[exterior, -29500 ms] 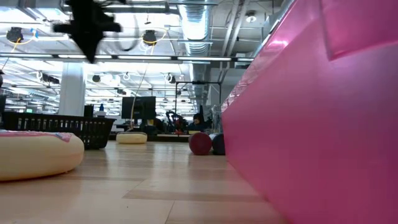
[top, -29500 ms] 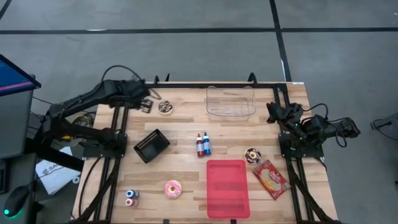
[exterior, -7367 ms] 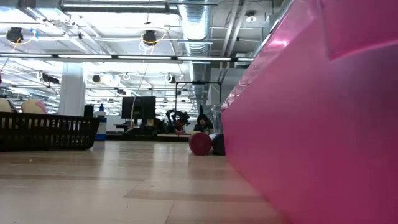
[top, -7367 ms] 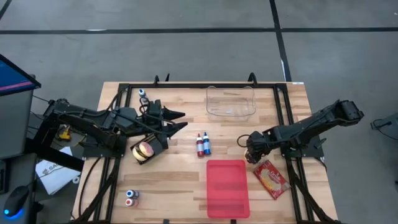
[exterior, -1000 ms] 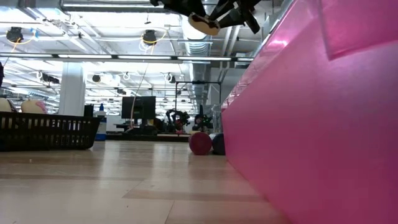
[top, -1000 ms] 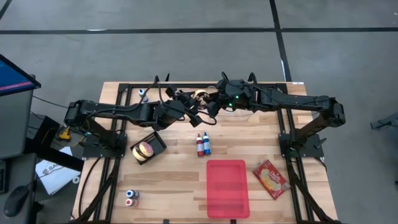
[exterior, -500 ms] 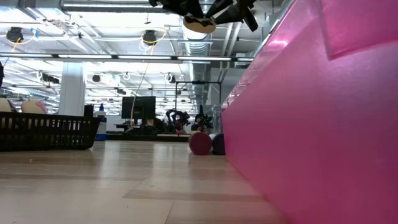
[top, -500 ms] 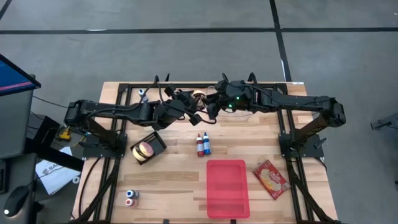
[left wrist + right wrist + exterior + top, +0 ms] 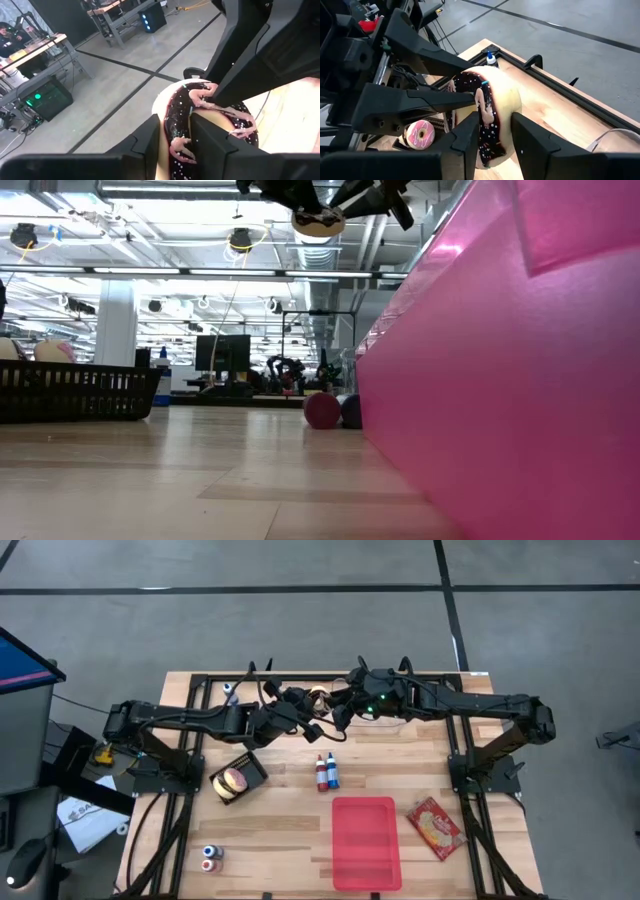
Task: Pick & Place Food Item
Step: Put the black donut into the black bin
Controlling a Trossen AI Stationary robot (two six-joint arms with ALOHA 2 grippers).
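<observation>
A chocolate-glazed donut (image 9: 320, 695) with pink squiggles hangs in the air over the far middle of the table. Both grippers are on it. My left gripper (image 9: 308, 701) reaches it from the table's left and my right gripper (image 9: 337, 705) from the right, each shut on the donut. The low view shows the donut (image 9: 318, 220) at the top edge, roughly level, between the dark fingers. A pink donut (image 9: 236, 779) lies in the black basket (image 9: 252, 768) at the left. My left gripper pinches the donut's rim (image 9: 176, 117) between its two fingers, on the side away from the right gripper. The fingers come nearly level from the table's left. The donut is clear of the table. My right gripper pinches the opposite rim (image 9: 490, 125), one finger on the glazed face and one on the plain side. Its fingers come from the table's right, slanting slightly down. The donut stays lifted clear between the two grippers.
Two small bottles (image 9: 326, 772) lie mid-table. A pink tray (image 9: 365, 840) lies near the front, a red snack bag (image 9: 434, 827) to its right. More small bottles (image 9: 210, 858) sit at the front left. A clear container (image 9: 395, 718) is mostly under my right arm.
My left gripper's fingers have closed in on the donut that my right gripper holds up. In the low view the donut has tipped from slanted to nearly level. Both arms have otherwise kept their places.
</observation>
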